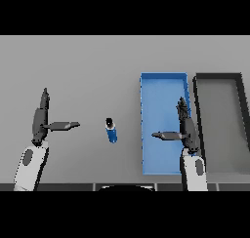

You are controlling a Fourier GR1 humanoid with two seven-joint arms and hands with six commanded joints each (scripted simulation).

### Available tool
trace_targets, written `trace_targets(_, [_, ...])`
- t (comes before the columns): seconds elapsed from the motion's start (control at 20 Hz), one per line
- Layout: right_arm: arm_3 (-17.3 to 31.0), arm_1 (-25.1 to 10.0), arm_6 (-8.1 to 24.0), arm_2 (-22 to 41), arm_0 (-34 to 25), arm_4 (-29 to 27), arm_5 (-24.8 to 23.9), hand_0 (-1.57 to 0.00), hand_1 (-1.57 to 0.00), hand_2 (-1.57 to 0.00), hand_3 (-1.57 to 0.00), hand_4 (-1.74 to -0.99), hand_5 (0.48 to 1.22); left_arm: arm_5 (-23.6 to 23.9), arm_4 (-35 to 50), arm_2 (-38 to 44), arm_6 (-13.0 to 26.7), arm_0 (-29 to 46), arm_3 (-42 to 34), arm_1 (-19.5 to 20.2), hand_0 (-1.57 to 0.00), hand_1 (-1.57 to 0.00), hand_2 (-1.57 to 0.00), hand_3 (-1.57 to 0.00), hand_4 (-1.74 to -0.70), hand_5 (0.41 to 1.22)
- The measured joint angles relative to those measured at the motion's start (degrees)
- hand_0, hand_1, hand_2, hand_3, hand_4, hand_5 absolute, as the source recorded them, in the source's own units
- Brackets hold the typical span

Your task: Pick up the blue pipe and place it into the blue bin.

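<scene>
1. You see the blue pipe (111, 130) on the grey table (88, 71), a little left of the middle of the view. It is a short piece with a dark opening at the far end, and it seems to stand nearly upright or lean slightly; you cannot tell this exactly.
2. The pipe is free. No hand touches it, and it is outside the blue bin (146, 125).
3. The blue bin is a long shallow tray just right of the pipe, with its long side going away from you. Its floor shows nothing inside.
4. Just beside the blue bin, on its right, stands a dark bin (242, 115) with a grey floor. The two rims are close together, with a thin gap between them.
5. Your left hand (40, 120) is well left of the pipe. Its fingers are straight and point away from you, and the thumb sticks out sideways toward the pipe. It holds nothing.
6. Your right hand (185, 127) is over the right part of the blue bin, near the rim. Its fingers are also straight, the thumb points left across the bin, and it holds nothing.
</scene>
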Motion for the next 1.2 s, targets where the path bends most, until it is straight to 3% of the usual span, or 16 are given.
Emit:
trace_targets(0.3, [1.16, -0.95, 0.42, -1.18, -1.46, -0.81, 0.32, 0.0, 0.0, 0.0, 0.0, -1.205, 0.629, 0.73, -0.68, -0.46, 0.21, -1.41, 0.65, -0.83, 0.0, 0.0, 0.0, 0.0, -0.97, 0.593])
trace_targets(0.35, [-0.77, -5.02, -4.75, 0.35, 0.47, 3.36, 1.23, 0.0, 0.0, 0.0, 0.0, -1.201, 0.628, -5.01, -1.06, -1.91, -3.1, 0.24, 1.05, 2.65, 0.0, 0.0, 0.0, 0.0, -0.96, 0.592])
trace_targets(0.4, [-2.02, -6.7, -7.13, 1.87, 1.74, 6.34, 1.43, 0.0, 0.0, 0.0, 0.0, -1.197, 0.627, -8.76, -1.42, -2.47, -5.41, 1.11, 1.45, 5.44, 0.0, 0.0, 0.0, 0.0, -0.96, 0.59])
trace_targets(0.55, [-5.11, -9.13, -7.86, 3.31, 4.31, 8.85, 2.26, 0.0, 0.0, 0.0, 0.0, -1.196, 0.623, -13.18, -2.23, -3.74, -9.46, 2.49, 1.13, 8.1, 0.0, 0.0, 0.0, 0.0, -0.96, 0.595])
trace_targets(0.65, [-5.74, -9.01, -7.0, 3.66, 4.75, 8.98, 2.4, 0.0, 0.0, 0.0, 0.0, -1.203, 0.625, -14.61, -1.81, -3.78, -8.25, 1.07, 2.9, 8.31, 0.0, 0.0, 0.0, 0.0, -0.96, 0.593])
trace_targets(0.8, [-5.83, -8.96, -5.71, 4.02, 3.98, 9.47, 2.2, 0.0, 0.0, 0.0, 0.0, -1.181, 0.619, -19.88, 0.16, -4.7, -11.27, 3.0, 0.25, 10.44, 0.0, 0.0, 0.0, 0.0, -0.99, 0.573])
trace_targets(0.95, [-4.91, -9.22, -6.79, 3.8, 3.98, 9.31, 2.5, 0.0, 0.0, 0.0, 0.0, -1.176, 0.615, -23.56, 0.08, -7.12, -9.89, 4.43, -3.38, 12.64, 0.0, 0.0, 0.0, 0.0, -1.05, 0.535])
trace_targets(1.0, [-4.85, -9.45, -6.71, 3.62, 3.54, 9.24, 2.5, 0.0, 0.0, 0.0, 0.0, -1.174, 0.616, -24.76, -0.5, -8.83, -10.07, 5.2, -4.63, 12.27, 0.0, 0.0, 0.0, 0.0, -1.07, 0.522])
trace_targets(1.2, [-5.62, -10.05, -6.61, 3.4, 4.4, 9.15, 2.79, 0.0, 0.0, 0.0, 0.0, -1.182, 0.618, -26.36, -2.39, -14.13, -4.69, 5.04, -7.58, 9.95, 0.0, 0.0, 0.0, 0.0, -1.13, 0.475])
